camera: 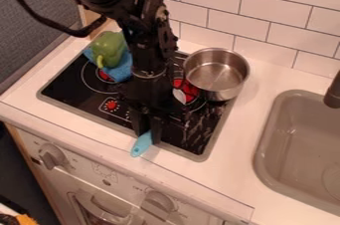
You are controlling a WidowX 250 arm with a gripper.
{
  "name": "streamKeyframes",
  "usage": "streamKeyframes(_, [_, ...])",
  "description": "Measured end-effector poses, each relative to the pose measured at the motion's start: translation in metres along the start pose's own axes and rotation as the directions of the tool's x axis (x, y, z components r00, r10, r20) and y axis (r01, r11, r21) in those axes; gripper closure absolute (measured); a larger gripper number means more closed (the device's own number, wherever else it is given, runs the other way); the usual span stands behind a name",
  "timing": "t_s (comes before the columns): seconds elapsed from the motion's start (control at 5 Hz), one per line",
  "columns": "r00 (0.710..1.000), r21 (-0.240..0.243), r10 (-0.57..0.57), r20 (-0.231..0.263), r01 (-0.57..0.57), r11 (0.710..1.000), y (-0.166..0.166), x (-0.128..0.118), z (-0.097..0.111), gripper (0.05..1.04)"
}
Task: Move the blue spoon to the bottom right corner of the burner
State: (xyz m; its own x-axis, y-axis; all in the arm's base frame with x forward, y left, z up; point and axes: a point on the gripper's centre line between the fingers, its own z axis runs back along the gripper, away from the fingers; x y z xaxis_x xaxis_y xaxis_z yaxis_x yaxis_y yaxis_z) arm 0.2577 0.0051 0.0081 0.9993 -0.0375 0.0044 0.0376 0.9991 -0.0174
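1 green pepper (109,48) sits on blue cloth (122,71); 1 pot (217,73), 1 sink (292,152) and 2 knobs (51,156) show.

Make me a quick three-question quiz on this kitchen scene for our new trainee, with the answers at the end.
1. Multiple choice: what lies under the green pepper? A) a plate B) a blue cloth C) a pot lid
2. True or false: the metal pot stands in the sink.
3. Fill in the blank: the handle of the blue spoon juts past the front edge of the stovetop over the white ____.

Key: 1. B; 2. false; 3. counter
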Motion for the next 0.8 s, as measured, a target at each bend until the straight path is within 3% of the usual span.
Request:
streamKeyframes(0.2, [1.000, 0.002, -0.001, 0.017, 0.001, 1.000, 0.000, 0.004, -0.004, 0.715])
streamKeyframes(0.6, [0.997, 0.009, -0.051, 0.054, 0.051, 0.999, -0.002, 0.002, -0.001, 0.176])
streamKeyframes(0.8, [0.991, 0.022, -0.064, 0.122, 0.061, 0.998, -0.002, 0.003, 0.022, 0.074])
